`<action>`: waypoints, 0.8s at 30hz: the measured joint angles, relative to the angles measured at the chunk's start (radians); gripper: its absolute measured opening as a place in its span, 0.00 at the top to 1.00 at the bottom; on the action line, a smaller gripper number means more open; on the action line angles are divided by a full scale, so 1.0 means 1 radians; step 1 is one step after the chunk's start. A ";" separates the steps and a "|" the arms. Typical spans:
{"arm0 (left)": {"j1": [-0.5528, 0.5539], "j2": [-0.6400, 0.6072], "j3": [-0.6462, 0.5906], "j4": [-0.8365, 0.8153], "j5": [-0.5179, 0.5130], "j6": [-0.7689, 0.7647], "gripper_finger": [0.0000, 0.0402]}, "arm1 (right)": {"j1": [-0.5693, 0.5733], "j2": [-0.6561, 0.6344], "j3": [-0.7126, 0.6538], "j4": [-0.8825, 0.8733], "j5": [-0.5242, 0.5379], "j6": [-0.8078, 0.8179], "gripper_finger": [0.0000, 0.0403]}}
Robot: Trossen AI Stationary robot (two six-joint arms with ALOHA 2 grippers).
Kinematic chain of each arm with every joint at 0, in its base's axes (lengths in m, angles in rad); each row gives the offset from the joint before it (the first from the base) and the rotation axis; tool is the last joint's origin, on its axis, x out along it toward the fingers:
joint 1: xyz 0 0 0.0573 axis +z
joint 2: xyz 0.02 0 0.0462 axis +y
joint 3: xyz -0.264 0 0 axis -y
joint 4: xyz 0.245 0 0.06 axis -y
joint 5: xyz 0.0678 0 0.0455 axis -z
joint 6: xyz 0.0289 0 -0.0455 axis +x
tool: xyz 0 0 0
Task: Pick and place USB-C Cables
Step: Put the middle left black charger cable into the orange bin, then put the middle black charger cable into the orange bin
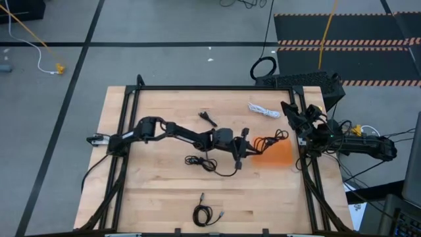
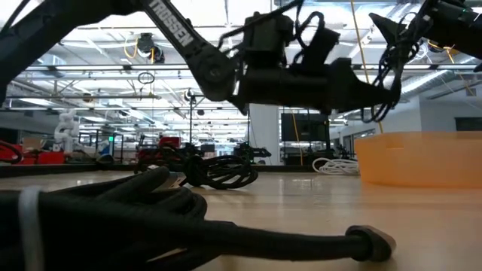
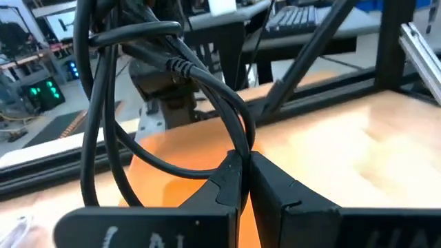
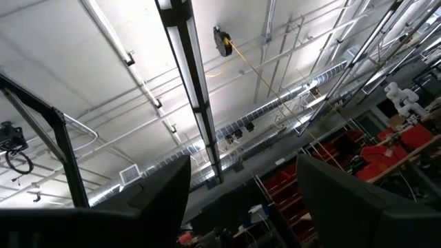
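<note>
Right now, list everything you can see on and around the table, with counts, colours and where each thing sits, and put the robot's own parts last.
Held USB-C cable: one, black, pinched in the left gripper over the tray's left edge.
Loose black USB-C cables: three; one at the table's far middle, one at the centre by the left arm, one at the near edge.
White USB-C cable: one, far right of the table, beyond the tray.
Orange tray: one, right side of the table.
Black ring-shaped loop: one, on the floor beyond the table.
Yellow cords: two, one at far left and one beyond the table at far right.
Left gripper: shut on the cable.
Right gripper: open, raised at the table's right edge, pointing at the ceiling.
</note>
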 joint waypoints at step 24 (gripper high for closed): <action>0.017 0.023 0.054 -0.099 -0.009 -0.113 0.71 | 0.000 0.001 0.000 -0.020 0.000 0.001 0.36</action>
